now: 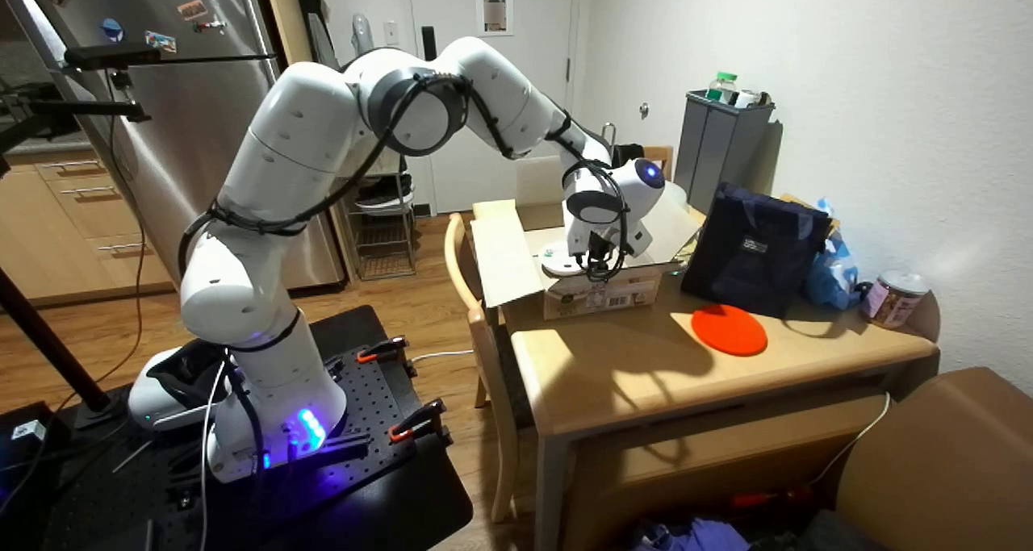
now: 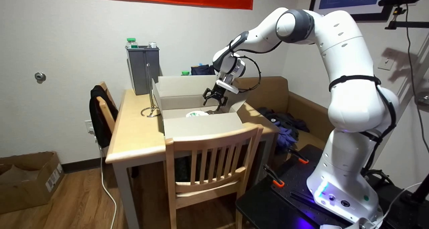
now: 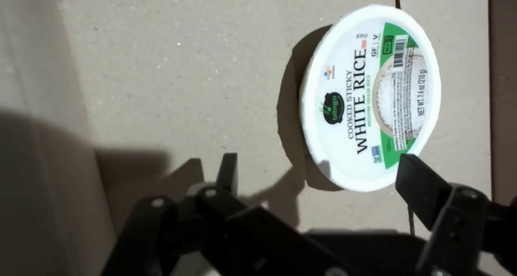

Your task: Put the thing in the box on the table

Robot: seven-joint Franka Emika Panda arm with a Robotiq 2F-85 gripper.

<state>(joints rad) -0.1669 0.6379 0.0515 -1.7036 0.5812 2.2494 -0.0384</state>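
The tan carton box stands on the light wooden table with its flaps open; its near flap shows in an exterior view. A white rice bowl with a green-and-white lid lies upright on the box floor. The bowl also shows inside the box in an exterior view. My gripper is open and empty above the box floor, its fingers wide apart. The bowl lies ahead of the fingers, with the right fingertip overlapping its rim in the wrist view. In an exterior view the gripper points down into the box.
An orange-red disc, a dark bag, a blue plastic bag and a jar are on the table. A metal stand is beside the box. A wooden chair stands against the table. Box walls surround the gripper.
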